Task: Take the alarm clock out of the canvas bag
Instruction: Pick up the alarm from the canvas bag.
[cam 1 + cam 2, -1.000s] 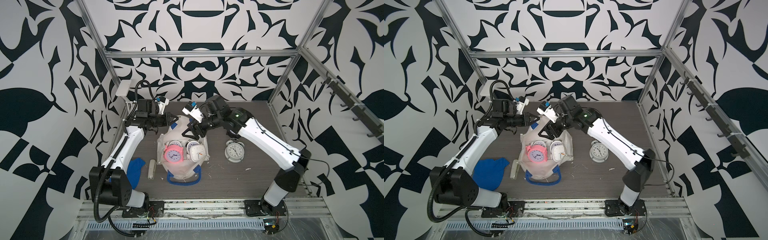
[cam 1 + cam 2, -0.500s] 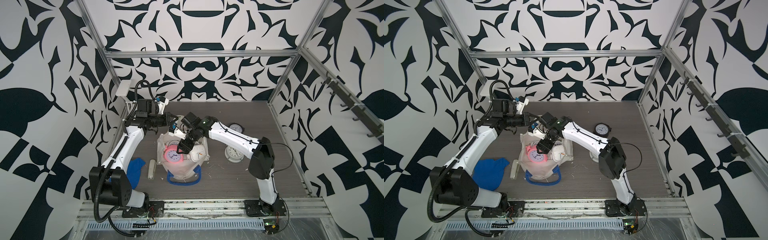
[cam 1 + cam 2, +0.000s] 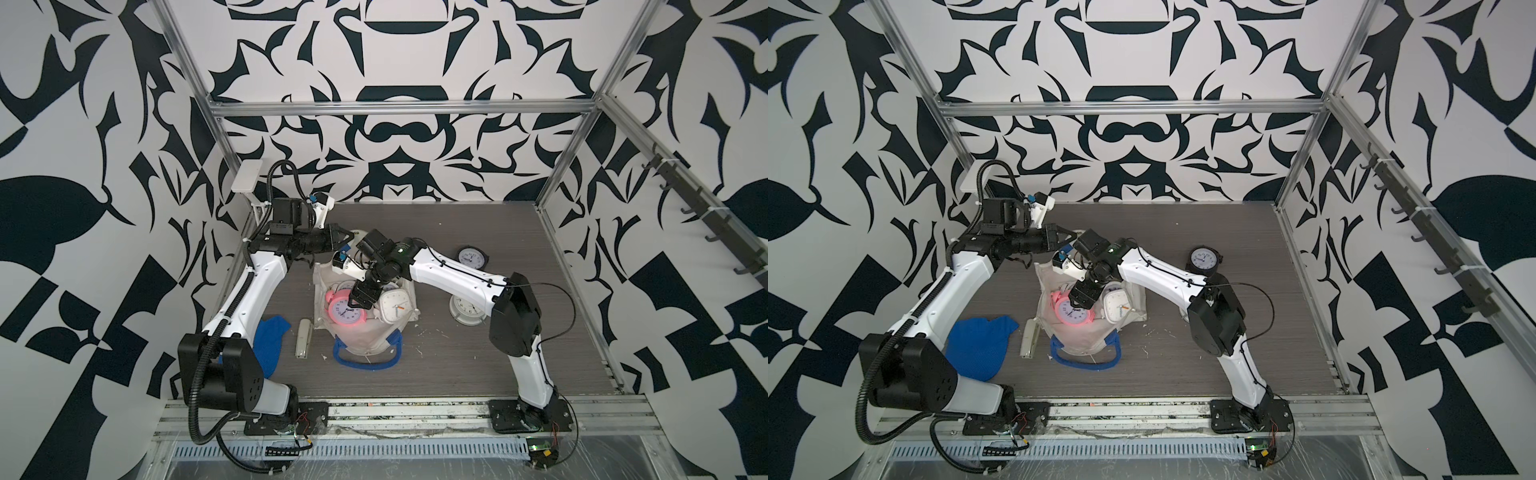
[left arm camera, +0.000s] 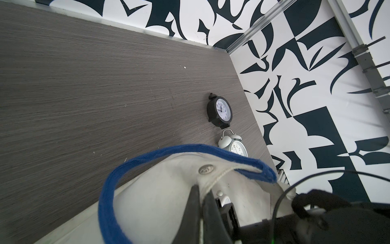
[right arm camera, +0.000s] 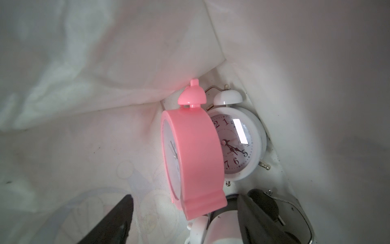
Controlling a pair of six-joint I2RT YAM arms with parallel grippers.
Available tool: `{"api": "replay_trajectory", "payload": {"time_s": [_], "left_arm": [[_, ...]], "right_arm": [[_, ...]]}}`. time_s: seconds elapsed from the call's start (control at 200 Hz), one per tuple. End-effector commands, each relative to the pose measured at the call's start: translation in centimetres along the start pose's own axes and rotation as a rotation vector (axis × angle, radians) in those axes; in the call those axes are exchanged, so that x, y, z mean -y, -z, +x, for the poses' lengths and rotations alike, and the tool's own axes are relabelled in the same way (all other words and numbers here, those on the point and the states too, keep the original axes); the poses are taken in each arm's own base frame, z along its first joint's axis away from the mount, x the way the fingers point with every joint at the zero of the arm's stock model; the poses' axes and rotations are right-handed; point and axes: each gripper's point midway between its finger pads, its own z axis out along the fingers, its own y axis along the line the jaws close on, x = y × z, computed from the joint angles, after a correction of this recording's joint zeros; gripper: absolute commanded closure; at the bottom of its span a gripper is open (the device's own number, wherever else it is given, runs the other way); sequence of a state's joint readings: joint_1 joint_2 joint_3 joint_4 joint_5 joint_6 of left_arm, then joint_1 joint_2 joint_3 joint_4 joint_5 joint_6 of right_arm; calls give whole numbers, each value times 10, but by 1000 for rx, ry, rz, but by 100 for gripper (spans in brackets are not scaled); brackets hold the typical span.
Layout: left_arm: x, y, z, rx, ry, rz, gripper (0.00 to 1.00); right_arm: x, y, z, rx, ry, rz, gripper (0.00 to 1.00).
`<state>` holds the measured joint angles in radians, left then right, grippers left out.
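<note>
The pink alarm clock (image 3: 345,309) stands on edge inside the canvas bag (image 3: 365,345), near the middle of its open mouth. In the right wrist view a white twin-bell clock (image 5: 238,143) sits just behind it, and in both top views a white square clock (image 3: 395,305) leans beside it, also in the bag.

The right gripper (image 3: 359,299) reaches down into the bag. Its fingers (image 5: 114,219) are spread apart on either side of the pink clock's foot, with a visible gap to the clock on at least one side.

The left gripper (image 4: 201,190) has its fingers pressed together on the bag's far rim, next to a metal snap, and holds that edge up. One blue handle (image 4: 109,190) loops over this rim. The other (image 3: 365,365) lies flat on the table (image 3: 457,374) at the bag's near side.

Outside the bag, a black round clock (image 3: 471,258) and a pale twin-bell clock (image 3: 465,309) lie on the table by the right arm. A beige stapler (image 3: 303,337) lies just beside the bag on the left arm's side, and a blue cloth (image 3: 270,340) lies beyond it.
</note>
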<state>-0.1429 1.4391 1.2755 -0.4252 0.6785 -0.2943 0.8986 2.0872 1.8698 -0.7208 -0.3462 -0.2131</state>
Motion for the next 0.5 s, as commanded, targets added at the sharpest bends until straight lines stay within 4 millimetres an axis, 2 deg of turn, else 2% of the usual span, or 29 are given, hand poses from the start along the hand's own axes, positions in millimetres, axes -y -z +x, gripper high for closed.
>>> {"api": "replay_trajectory", "payload": {"time_s": [0.0,0.21,0.495], "left_arm": [[25,19,-30,90,-50,52,100],[8,33,-39,112,94,79,100],[17,31,-38,70,128,171,100]], "right_arm": [[-1,3,-11,65,14,-7,19],[-5,-3,-7,95,36,-31,19],[-3,-16,-12,132,72,-39,18]]}}
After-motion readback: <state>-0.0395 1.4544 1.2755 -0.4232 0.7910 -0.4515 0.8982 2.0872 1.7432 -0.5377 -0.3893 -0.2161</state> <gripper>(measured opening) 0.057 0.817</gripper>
